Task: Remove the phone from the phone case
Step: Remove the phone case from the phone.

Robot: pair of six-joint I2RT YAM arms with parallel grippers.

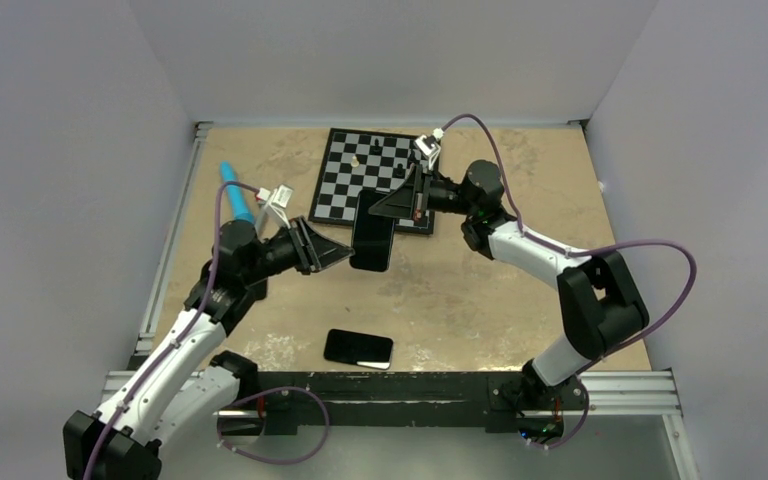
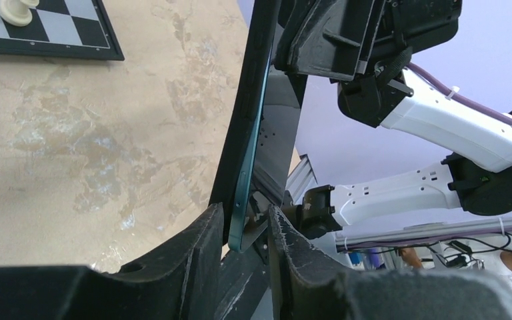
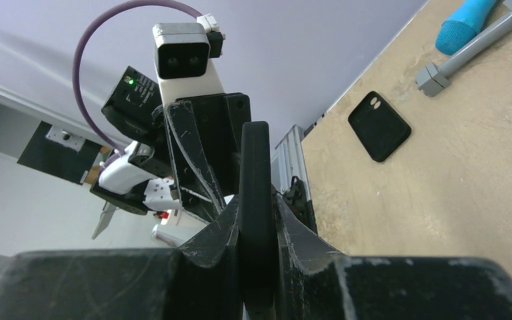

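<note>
- Left gripper [image 1: 348,257] [image 2: 247,243]: jaws nearly together, closing on the lower end of a thin black slab-shaped phone with a teal side edge [image 1: 373,235] [image 2: 243,167]. The wrist view shows one textured black finger [image 2: 197,257] to each side of the slab.
- Right gripper [image 1: 380,208] [image 3: 257,223]: jaws drawn in tight on the opposite, upper end of the same phone [image 3: 255,173]. Both fingers [image 3: 293,233] press flat against its faces.
- Phone: held by the right gripper, with the left just closing on it, raised off the table and standing on edge. In the overhead view it overlaps the near edge of the board. A black case is still around it.
- Another matte black phone case with two camera cut-outs [image 1: 358,348] [image 3: 379,127]: lying flat on the table, alone, near the front edge and well apart from the phone.
- Black-and-grey checkered chessboard [image 1: 345,190]: at the far side of the table, carrying a few small pieces, one of them white [image 2: 15,10].
- Bright blue cylindrical object [image 1: 235,190] [image 3: 470,23]: far left of the table, just beside a grey bar-shaped tool [image 3: 467,50].
- Mottled tan table surface [image 1: 480,300]: supports all the loose items.
</note>
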